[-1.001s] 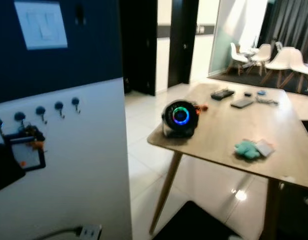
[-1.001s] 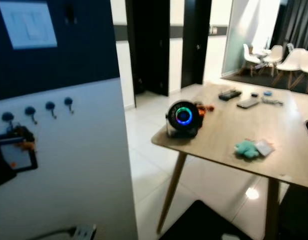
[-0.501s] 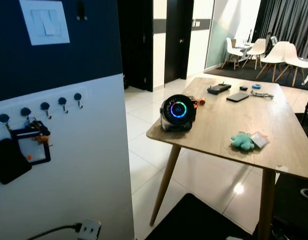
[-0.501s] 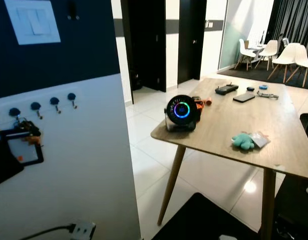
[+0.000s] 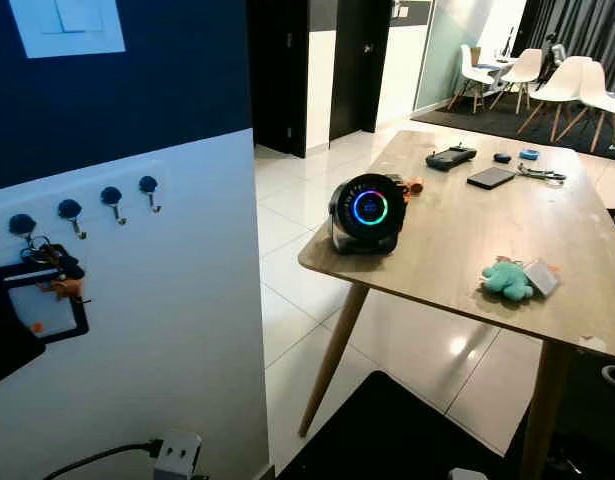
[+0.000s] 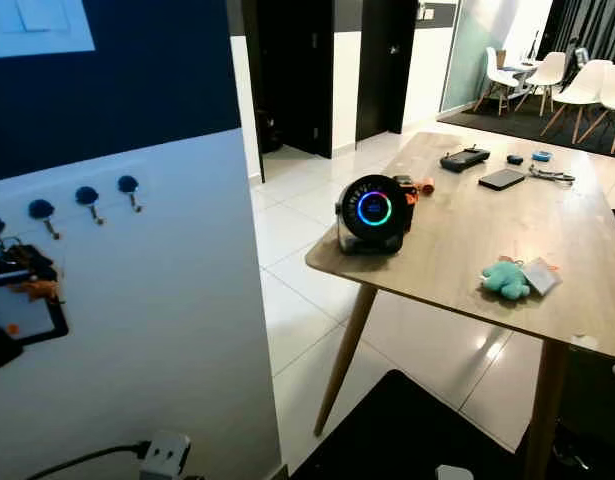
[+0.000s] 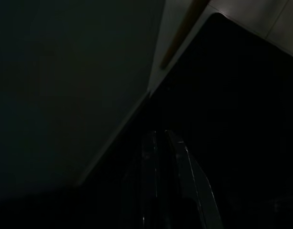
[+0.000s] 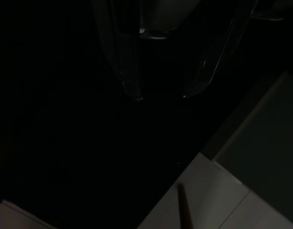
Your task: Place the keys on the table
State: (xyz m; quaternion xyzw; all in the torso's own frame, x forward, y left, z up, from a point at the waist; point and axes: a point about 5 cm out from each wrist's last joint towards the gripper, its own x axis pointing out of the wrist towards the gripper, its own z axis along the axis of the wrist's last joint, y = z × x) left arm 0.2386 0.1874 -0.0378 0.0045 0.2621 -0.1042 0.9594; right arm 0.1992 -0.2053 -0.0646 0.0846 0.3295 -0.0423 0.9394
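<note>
The keys (image 5: 49, 262) are seen hung on a wall hook (image 5: 21, 224), well apart from both idle grippers — the left gripper (image 7: 160, 143) closed, the right gripper (image 8: 160, 95) parted — so snagging on lift-off is judged the risk.

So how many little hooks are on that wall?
4 in view in a row on the white wall: one, the next, another, and the last, holding the keys. More may be hidden past the picture's edge.
</note>
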